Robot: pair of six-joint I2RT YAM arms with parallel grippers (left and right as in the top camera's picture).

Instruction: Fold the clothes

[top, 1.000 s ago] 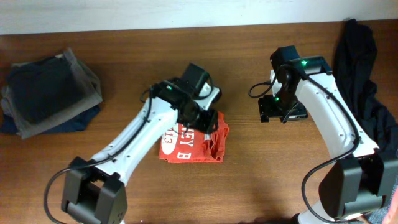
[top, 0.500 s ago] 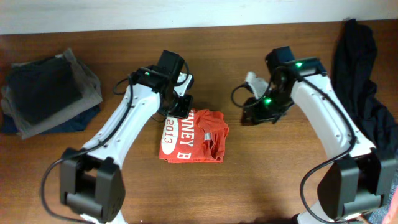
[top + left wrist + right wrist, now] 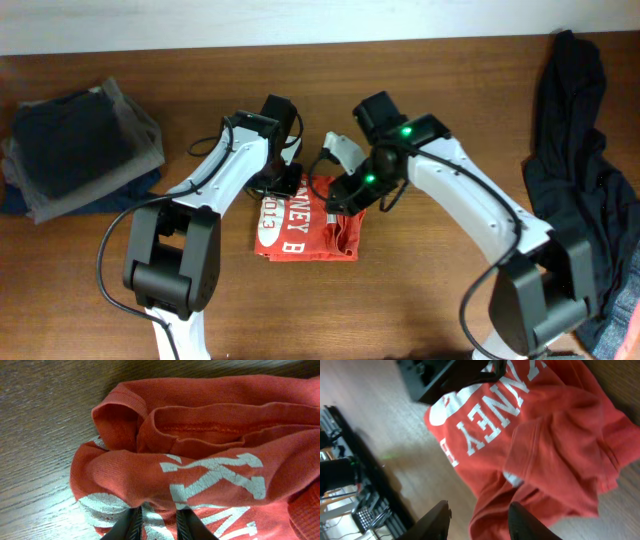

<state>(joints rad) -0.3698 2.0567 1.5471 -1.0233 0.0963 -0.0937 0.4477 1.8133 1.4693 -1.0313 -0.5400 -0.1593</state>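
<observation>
Dark brown wood table (image 3: pixel 420 300) fills nearly whole overhead view, grain running left to right. Pale strip of wall (image 3: pixel 270 20) along far edge. Light pretty even, soft glare on wood in left wrist view. Dark rack-like stuff at left edge of right wrist view, too blurry to tell.

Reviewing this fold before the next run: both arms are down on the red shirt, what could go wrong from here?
1. The red shirt is already a bunched, layered bundle; jaws could pinch several layers and drag the whole lump rather than fold it.
2. The left gripper and right gripper work the same small shirt close together, so the arms may collide.
3. The left jaws stand narrow over the lettering; whether they hold cloth is unclear, so a lift may slip.
</observation>
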